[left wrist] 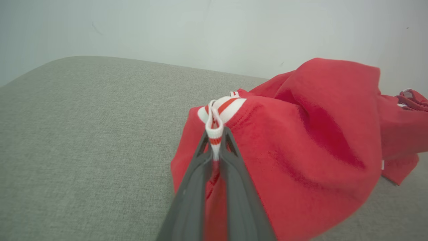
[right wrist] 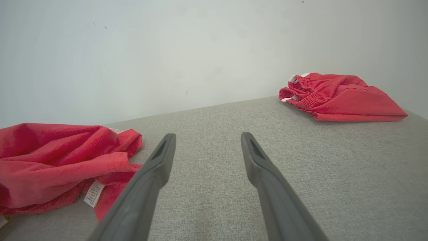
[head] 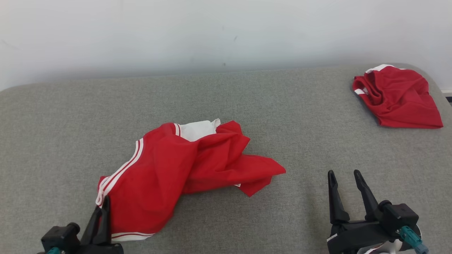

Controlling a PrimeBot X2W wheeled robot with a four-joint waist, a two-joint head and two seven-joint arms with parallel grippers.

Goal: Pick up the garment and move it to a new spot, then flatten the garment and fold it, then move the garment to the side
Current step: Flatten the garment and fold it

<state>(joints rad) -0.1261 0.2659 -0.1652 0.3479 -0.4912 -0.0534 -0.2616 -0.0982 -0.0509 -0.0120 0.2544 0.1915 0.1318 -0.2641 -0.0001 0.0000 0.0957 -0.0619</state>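
- My left tool [head: 102, 206] runs off the bottom edge of the head view; I see its two fingers and part of its body.
- In the left wrist view, the left tool [left wrist: 215, 134] covers the strip of garment [left wrist: 301, 150] pinched between its fingers, and the cloth runs off the bottom and right edges.
- The right tool [head: 343, 173] is cut at its base by the head view's bottom edge.
- In the right wrist view, the garment [right wrist: 50, 167] is cut off at the left edge, and the print on its label [right wrist: 94, 193] is too small for me to read.
- Red folds hide part of the white panel [head: 196, 129].
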